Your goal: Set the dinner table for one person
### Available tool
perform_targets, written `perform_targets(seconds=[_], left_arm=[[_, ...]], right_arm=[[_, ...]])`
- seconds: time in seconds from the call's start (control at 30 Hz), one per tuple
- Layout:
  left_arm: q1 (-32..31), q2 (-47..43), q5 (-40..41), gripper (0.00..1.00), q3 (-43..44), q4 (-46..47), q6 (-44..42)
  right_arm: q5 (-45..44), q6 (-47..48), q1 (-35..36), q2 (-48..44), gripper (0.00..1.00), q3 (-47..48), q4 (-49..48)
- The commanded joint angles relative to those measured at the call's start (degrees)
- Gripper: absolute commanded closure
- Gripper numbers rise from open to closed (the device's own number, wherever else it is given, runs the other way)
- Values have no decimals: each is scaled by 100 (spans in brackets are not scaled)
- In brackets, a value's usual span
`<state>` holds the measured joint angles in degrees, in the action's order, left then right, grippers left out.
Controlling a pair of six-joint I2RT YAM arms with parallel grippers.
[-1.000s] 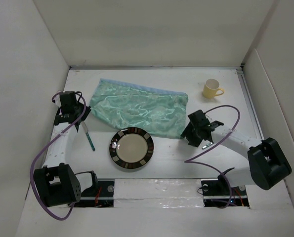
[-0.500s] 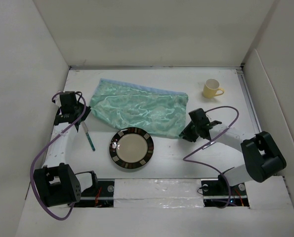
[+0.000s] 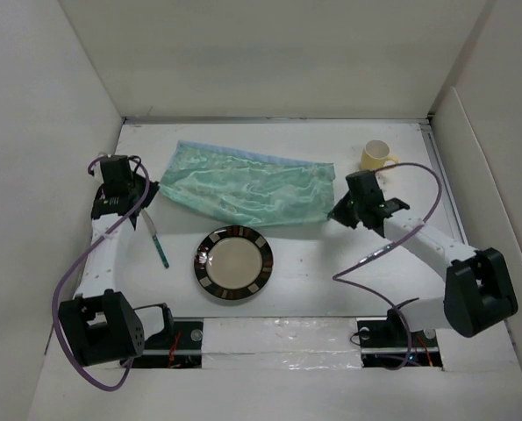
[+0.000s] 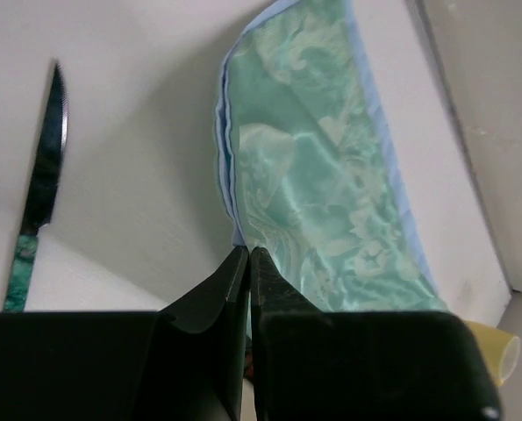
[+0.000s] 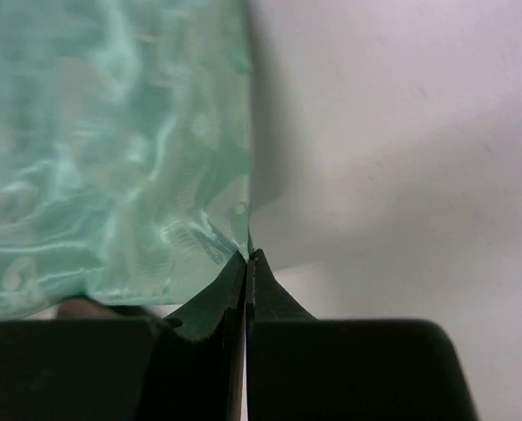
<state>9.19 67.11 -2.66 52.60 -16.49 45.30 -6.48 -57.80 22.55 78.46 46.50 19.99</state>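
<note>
A teal-green patterned cloth mat (image 3: 247,186) lies across the back half of the white dinner table (image 3: 313,263). My left gripper (image 3: 148,194) is shut on the mat's near left corner (image 4: 243,241). At the opposite end, my right gripper (image 3: 336,213) is shut on the near right corner (image 5: 243,246). The mat's near edge is pulled up and back between the two grips, so the cloth looks narrower. A dark-rimmed plate (image 3: 233,263) sits in front of the mat. A knife with a green handle (image 3: 159,242) lies left of the plate, also seen as the knife (image 4: 41,189).
A yellow cup (image 3: 375,156) stands at the back right, just behind my right arm. White panels wall the table on the left, back and right. Purple cables loop from both arms over the near part of the table.
My right gripper moved back and closed on the mat's near right corner. The mat's near edge lifted away from the plate.
</note>
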Motion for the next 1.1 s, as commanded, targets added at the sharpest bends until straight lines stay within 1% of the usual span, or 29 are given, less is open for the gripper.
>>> perform_targets(seconds=[0.0,0.03,0.07,0.1,0.13,0.17,0.2,0.23,0.33,0.37,0.4,0.5,0.6,0.7,0.73,0.77,0.83,0.9,1.03,1.07], left_arm=[[83,-6,-270,100,952,576,-4],[83,21,-401,100,1180,603,5],[-30,82,-420,100,1757,577,-12],[-31,170,-411,100,2084,438,-21],[-92,179,-507,100,2836,358,49],[-93,171,-508,100,2844,357,49],[-93,162,-612,100,3026,357,93],[-93,153,-648,100,3402,331,128],[-93,109,-745,100,3966,129,181],[-93,66,-745,100,4038,94,198],[-93,39,-754,100,4100,67,251],[-93,39,-806,100,4171,102,330],[-93,135,-877,100,4074,243,471],[-93,293,-947,100,3916,488,629],[-93,346,-939,100,3881,550,655],[-93,460,-895,100,3855,707,673],[-93,601,-912,100,3854,761,717],[-93,873,-929,100,3933,919,752],[-93,1400,-1131,100,4415,1025,849],[-93,1549,-1167,100,4504,1103,884]], right_arm=[[-494,996,-127,-664,100,990,215],[-573,1164,-188,-787,100,1506,268],[-565,1314,-241,-971,100,1807,425],[-574,1541,-355,-1033,100,2123,523],[-539,1840,-469,-1156,100,3118,785],[-538,1843,-470,-1157,100,3128,787],[-521,1921,-557,-1174,100,3441,866],[-503,2000,-610,-1183,100,4045,1023],[-284,2264,-900,-1140,100,4848,1357],[-205,2317,-979,-1113,100,5295,1428],[-57,2343,-1058,-1044,100,5491,1499],[138,2431,-1314,-886,100,5983,1561],[321,2493,-1498,-605,100,6273,1561],[594,2467,-1788,-60,100,6432,1482],[987,2449,-1850,229,100,6503,1351],[1182,2406,-1955,527,100,6599,1254],[1324,2353,-2025,696,100,6765,1149],[1456,2317,-2087,1240,100,7064,1156],[1834,2194,-2088,2199,100,8241,1410],[1878,2125,-2088,2348,100,8766,1455]])
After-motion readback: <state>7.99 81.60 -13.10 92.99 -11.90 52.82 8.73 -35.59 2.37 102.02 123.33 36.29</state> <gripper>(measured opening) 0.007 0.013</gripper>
